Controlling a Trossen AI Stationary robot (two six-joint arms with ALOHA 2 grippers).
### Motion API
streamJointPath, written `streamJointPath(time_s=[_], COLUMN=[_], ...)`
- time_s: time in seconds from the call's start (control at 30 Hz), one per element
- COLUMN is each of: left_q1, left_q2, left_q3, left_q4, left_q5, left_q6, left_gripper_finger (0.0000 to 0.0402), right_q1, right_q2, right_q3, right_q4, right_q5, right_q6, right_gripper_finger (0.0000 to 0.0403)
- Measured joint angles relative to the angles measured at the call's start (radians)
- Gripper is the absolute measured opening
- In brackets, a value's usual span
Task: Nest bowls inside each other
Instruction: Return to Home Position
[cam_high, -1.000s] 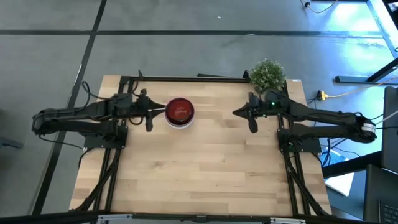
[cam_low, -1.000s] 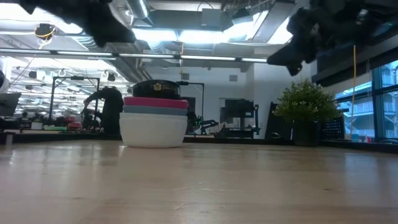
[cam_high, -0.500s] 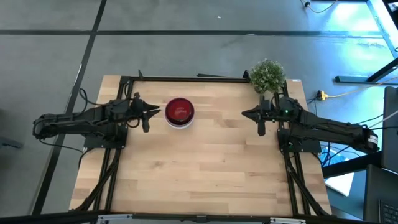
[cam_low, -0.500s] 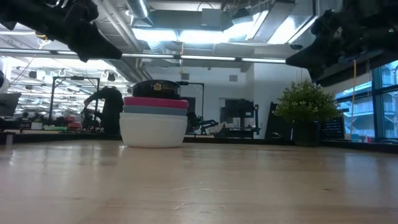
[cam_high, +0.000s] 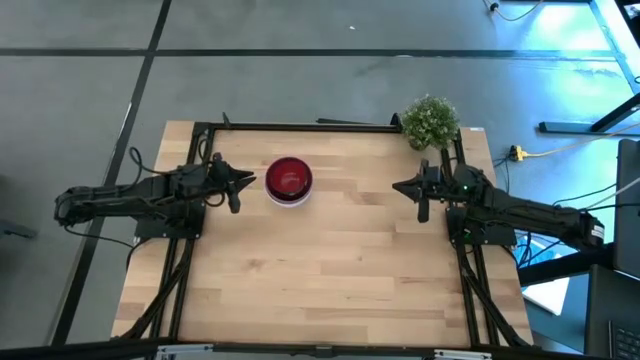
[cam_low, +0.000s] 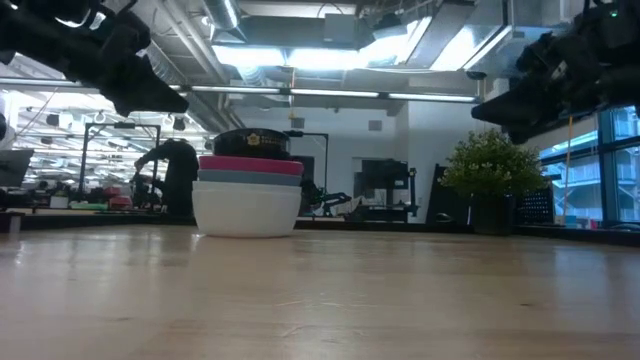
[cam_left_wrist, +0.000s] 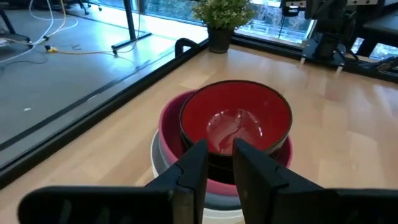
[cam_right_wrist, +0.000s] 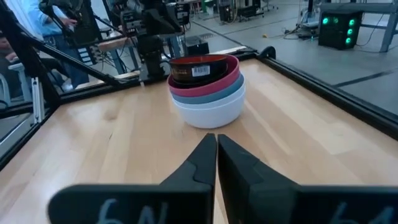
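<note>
Between left jaws and right jaws, nearer the left: nested bowls.

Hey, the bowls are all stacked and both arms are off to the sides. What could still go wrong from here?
1. The left claw hovers close beside the stack; a stray swing toward it could knock the stack over.
2. The top red bowl rides high and looks off-centre in the pink bowl, so a bump might tip it out.
3. The right claw is near the plant, which that arm could brush.
</note>
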Motion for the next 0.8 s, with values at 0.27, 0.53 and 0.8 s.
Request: streamJointPath(time_s=[0.27,0.53,0.8], left_q1=[0.0,0.0,0.0], left_q2=[-0.002,-0.034,-0.095], left_q3=[-0.06,-0.143,-0.15], left_q4=[0.048,0.099,0.093], left_q5=[-0.026,-0.063,-0.08], left_q6=[-0.004,-0.034,-0.03], left_gripper_finger=[0.0069,0.0069,0.0069], right_q1=[0.0,0.0,0.0], right_q2=[-0.059,-0.067,-0.067], right_q3=[-0.033,-0.034,-0.034], right_q4=[0.022,0.006,-0.001], right_q5=[0.002,0.004,0.026], right_q6=[0.0,-0.003,-0.03], right_gripper_finger=[0.0017,0.0017,0.0017])
